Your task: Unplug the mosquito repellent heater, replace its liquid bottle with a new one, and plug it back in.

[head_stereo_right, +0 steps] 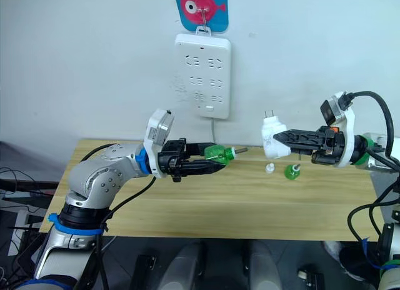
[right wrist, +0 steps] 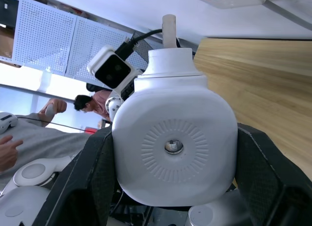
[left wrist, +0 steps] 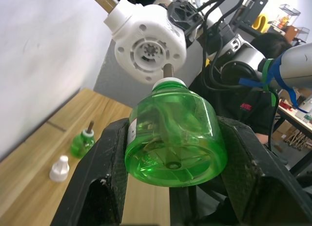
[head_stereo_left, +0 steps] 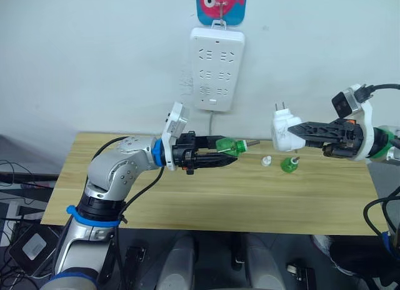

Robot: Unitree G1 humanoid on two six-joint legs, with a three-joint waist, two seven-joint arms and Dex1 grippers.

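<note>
Two claws up over the bench (head_stereo_left: 187, 202), both loaded. Left claw (head_stereo_left: 219, 154) is clamped on a green liquid bottle (head_stereo_left: 229, 145), held sideways above the bench with its wick end pointing toward the right arm. Power strip (head_stereo_left: 215, 68) hangs on the wall behind, above the gap between the arms, hooked under a pink fish hanger (head_stereo_left: 221, 4). On the bench between the claws: small white cap (head_stereo_left: 267, 160), and just beside it a second green bottle (head_stereo_left: 289, 164), standing upright. Right claw (head_stereo_left: 294, 132) grips the mosquito repellent heater (head_stereo_left: 282, 129), unplugged, prongs up, held in the air well apart from the strip. In the left wrist view the heater's open socket faces the held bottle's wick, close but not touching.
</note>
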